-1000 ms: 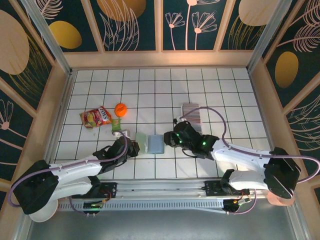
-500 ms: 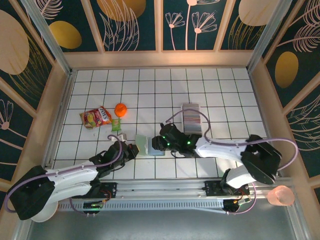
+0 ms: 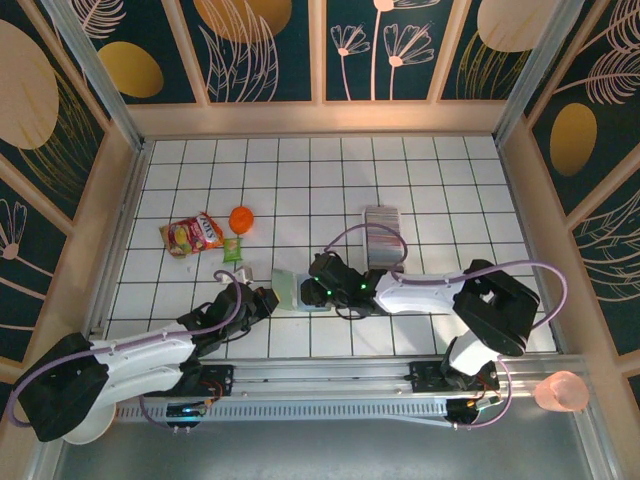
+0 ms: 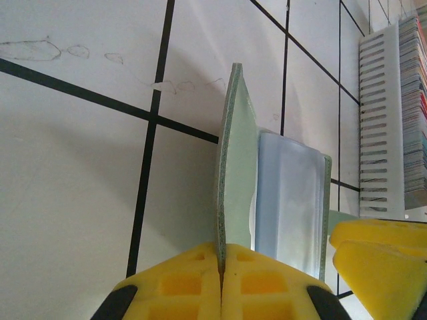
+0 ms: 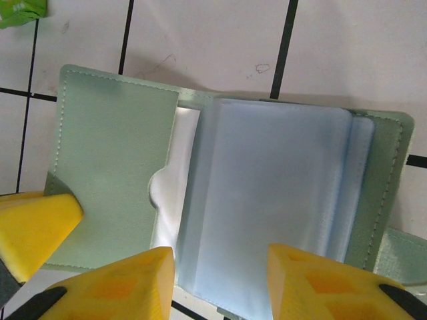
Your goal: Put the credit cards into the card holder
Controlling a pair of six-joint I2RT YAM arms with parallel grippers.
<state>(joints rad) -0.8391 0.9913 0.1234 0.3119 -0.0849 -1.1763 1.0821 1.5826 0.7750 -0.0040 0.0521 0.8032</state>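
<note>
Right wrist: the card holder point(image 5: 220, 193) is straddled by the half-parted right gripper point(image 5: 221, 267), its cover clamped in the left gripper point(image 4: 220, 267).

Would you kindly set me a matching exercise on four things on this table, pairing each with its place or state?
Things:
1 card holder
2 credit cards
3 left pincer
4 orange ball

Place or state:
A shut on the green cover
B edge-on in a slotted tray
C beside a snack packet
D lying open, bluish sleeves showing

Pairs: 1-D, 2-B, 3-A, 4-C.
</note>
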